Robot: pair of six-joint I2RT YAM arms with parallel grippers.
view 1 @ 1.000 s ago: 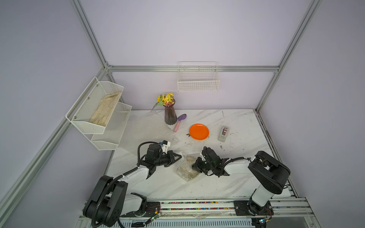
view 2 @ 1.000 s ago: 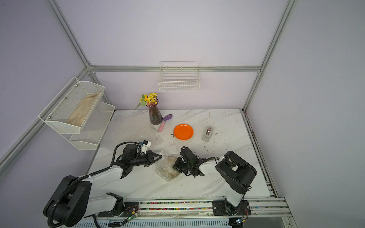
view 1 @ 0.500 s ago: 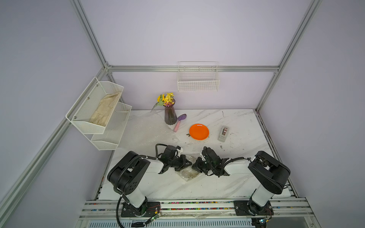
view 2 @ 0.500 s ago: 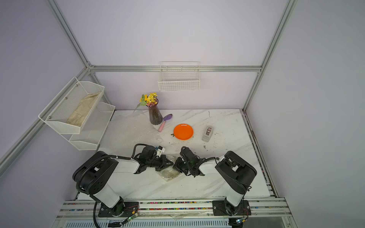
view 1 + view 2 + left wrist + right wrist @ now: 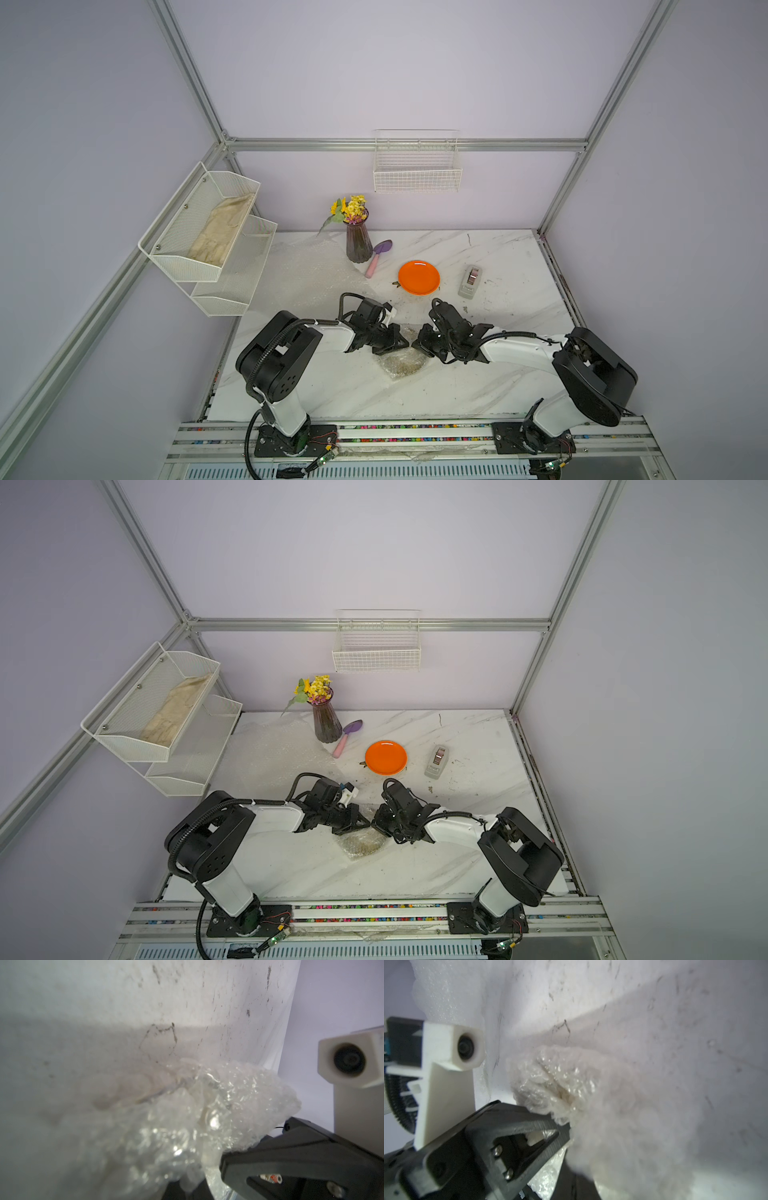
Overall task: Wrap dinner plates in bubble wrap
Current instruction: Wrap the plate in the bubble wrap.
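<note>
Top views show left gripper and right gripper clamping bubble wrap, orange plate well beyond.

Lilac walls, marble tabletop, white wire shelves

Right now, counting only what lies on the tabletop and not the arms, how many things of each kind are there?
Bare plate: 1
Wrapped bundle: 1
Loose wrap sheet: 1
Vase: 1
Trowel: 1
Tape dispenser: 1
Total: 6
</note>
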